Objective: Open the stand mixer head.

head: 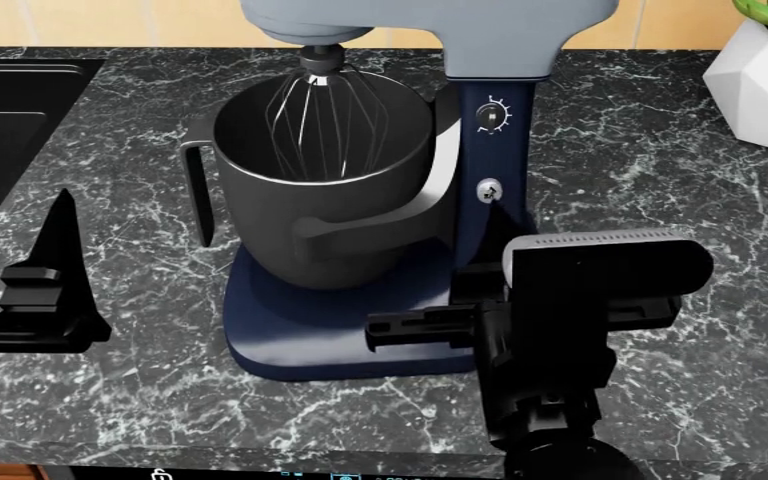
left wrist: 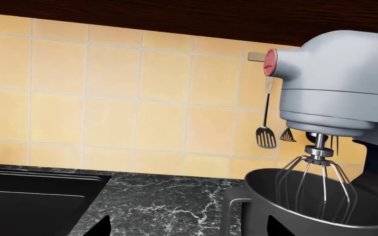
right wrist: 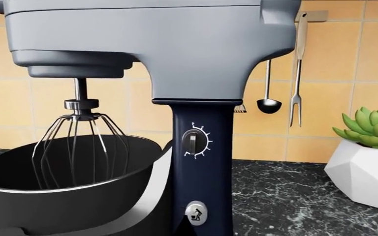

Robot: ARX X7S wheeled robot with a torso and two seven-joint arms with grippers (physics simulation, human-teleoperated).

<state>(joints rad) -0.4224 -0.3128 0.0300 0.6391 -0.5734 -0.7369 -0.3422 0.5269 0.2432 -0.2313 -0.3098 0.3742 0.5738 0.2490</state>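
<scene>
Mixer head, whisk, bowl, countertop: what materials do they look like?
Mixer head: pale grey-blue, satin, soft highlights; painted metal or plastic, can't tell which.
Whisk: thin bright wires with sharp glints, looks like polished steel.
Bowl: dark grey, matte, smooth; coated metal or plastic.
Countertop: black with white veins, slightly glossy; reads as polished marble or a stone lookalike.

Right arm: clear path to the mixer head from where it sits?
Probably yes. The right gripper sits low by the navy column, touching nothing, and the stand mixer head hangs directly above with nothing between. It would need to rise first.
</scene>
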